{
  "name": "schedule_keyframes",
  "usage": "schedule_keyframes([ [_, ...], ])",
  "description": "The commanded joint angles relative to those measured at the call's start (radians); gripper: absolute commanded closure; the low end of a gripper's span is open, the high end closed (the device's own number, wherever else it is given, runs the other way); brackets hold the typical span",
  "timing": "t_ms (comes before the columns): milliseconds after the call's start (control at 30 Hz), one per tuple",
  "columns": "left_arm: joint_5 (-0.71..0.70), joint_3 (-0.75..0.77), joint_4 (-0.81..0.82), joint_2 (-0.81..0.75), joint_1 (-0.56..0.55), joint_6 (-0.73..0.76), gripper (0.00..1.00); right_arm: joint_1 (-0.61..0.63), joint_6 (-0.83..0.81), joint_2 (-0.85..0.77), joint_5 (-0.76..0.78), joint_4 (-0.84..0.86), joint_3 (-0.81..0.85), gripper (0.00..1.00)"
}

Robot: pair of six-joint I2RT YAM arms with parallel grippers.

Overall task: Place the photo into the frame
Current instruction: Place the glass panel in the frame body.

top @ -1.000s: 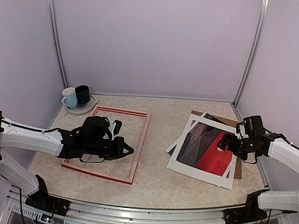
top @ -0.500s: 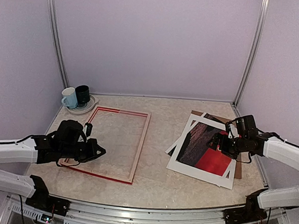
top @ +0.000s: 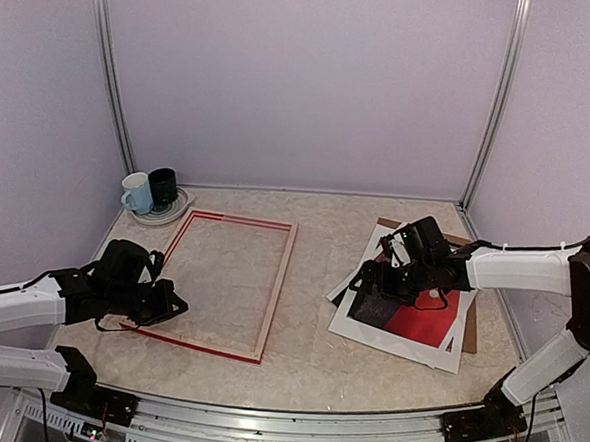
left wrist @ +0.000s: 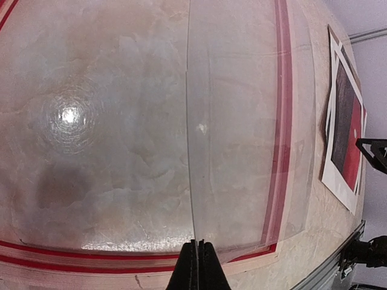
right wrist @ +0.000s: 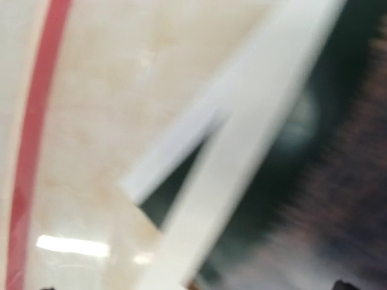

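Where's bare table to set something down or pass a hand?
Bare marble tabletop: the strip between the red-faced wooden frame and the white-margined sunset photo; the far band by the back wall; the near edge. Crowded: the far-left corner with two mugs, and the right side, where the right hand hovers over that photo.

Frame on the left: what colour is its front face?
The frame has a red face with pale wood sides; the top view shows it best.
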Motion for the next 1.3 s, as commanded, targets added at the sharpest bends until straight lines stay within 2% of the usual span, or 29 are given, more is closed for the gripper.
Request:
schedule_keyframes([
  [0,0.065,-0.013,-0.012,-0.014,0.026,0.015,1.0,0.056,0.037,0.119,-0.032,0.073,0.099,0.01],
  [233,0.033,0.005,-0.073,-0.049,0.057,-0.01,1.0,0.127,0.101,0.289,-0.082,0.125,0.221,0.01],
  [467,-0.017,0.059,-0.151,0.004,0.06,-0.012,1.0,0.18,0.178,0.401,-0.109,0.164,0.306,0.01],
  [767,-0.07,0.079,-0.209,0.006,0.06,-0.043,1.0,0.202,0.316,0.454,-0.144,0.287,0.283,0.01],
  [1033,-0.055,0.081,-0.206,0.035,0.06,-0.032,1.0,0.202,0.392,0.53,-0.227,0.443,0.268,0.02],
  [1267,-0.056,0.081,-0.208,0.033,0.06,-0.036,0.97,0.202,0.438,0.549,-0.257,0.552,0.23,0.12],
])
